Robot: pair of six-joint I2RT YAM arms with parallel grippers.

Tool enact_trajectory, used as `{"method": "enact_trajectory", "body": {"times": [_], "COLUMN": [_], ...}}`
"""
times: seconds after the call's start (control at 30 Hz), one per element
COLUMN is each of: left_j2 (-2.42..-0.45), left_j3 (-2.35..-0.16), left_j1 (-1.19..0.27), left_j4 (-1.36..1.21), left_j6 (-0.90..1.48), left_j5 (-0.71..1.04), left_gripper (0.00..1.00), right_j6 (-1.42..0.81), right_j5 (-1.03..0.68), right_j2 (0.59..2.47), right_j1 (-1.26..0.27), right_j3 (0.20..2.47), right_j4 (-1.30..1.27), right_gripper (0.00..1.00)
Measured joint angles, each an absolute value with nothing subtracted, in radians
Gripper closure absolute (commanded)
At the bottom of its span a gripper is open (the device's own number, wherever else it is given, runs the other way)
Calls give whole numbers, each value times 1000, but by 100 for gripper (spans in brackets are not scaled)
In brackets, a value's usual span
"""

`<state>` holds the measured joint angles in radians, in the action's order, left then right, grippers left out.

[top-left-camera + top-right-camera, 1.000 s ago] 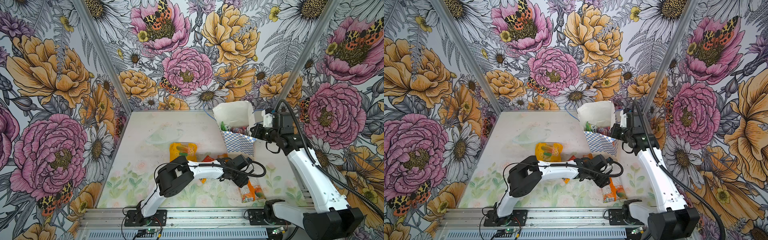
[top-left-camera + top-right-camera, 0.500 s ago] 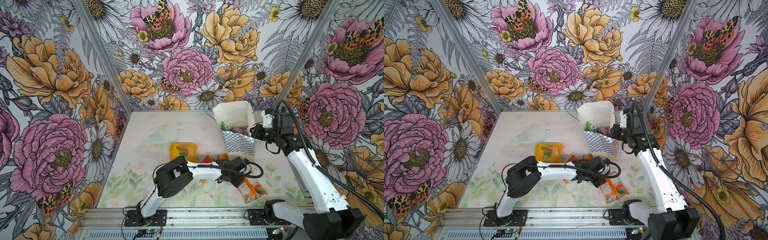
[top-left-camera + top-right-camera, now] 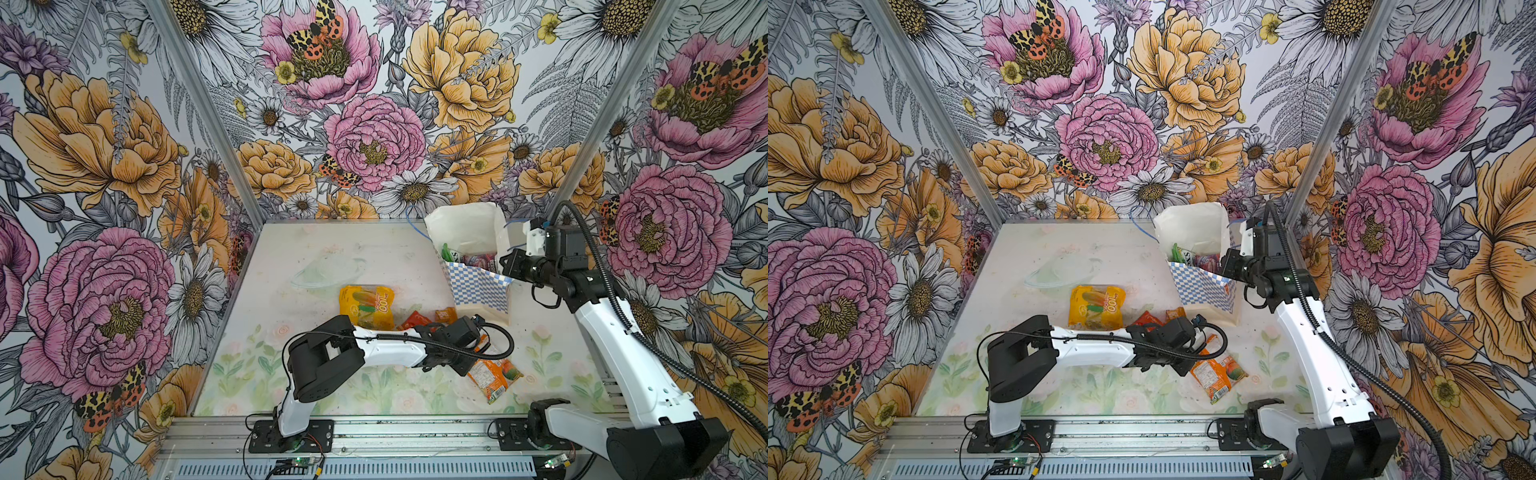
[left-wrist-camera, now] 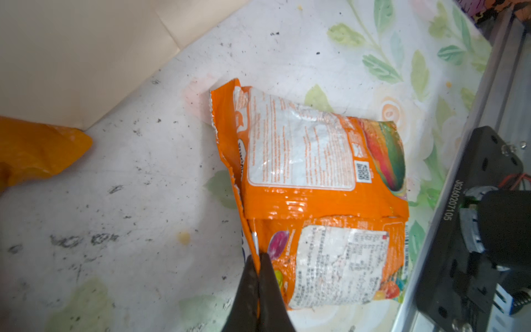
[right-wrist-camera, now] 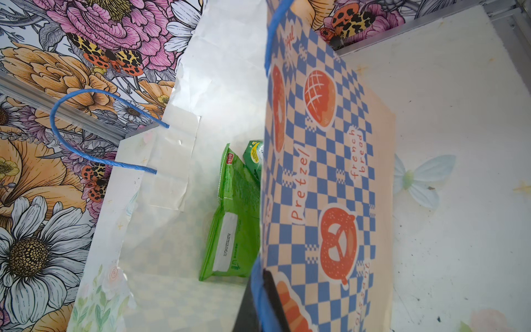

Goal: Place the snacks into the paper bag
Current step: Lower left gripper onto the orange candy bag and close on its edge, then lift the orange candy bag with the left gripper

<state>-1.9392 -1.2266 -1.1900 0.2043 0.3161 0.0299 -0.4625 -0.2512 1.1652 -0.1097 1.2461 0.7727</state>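
Both pairs tight: left fingers on orange packet edge, right fingers on paper bag rim.

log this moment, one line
left gripper: shut on orange packet edge | right gripper: shut on paper bag rim | green packet in bag

The left arm rises from its base at the front rail, bends sharply at the elbow and lies low and nearly level over the table, reaching to the right. The left gripper has its dark fingers pressed together on the edge of an orange packet. The right arm climbs steeply from its base at the front right, with the wrist bent toward the left. The right gripper is clamped on the rim of the paper bag.
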Motion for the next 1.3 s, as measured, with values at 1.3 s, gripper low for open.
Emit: {"method": "enact_trajectory", "body": {"times": [1.3], "left_j2": [-1256], "left_j3": [-1065], "left_j1": [-1201], "left_j4": [336], "left_j6": [288], "left_j5": [-175], "left_gripper": [100], "right_j6": [-463], "right_j5": [-250], "right_j2": [1165], "right_j1": [-103], "right_j3": [1237], "right_j4": [765], "right_gripper": [100]}}
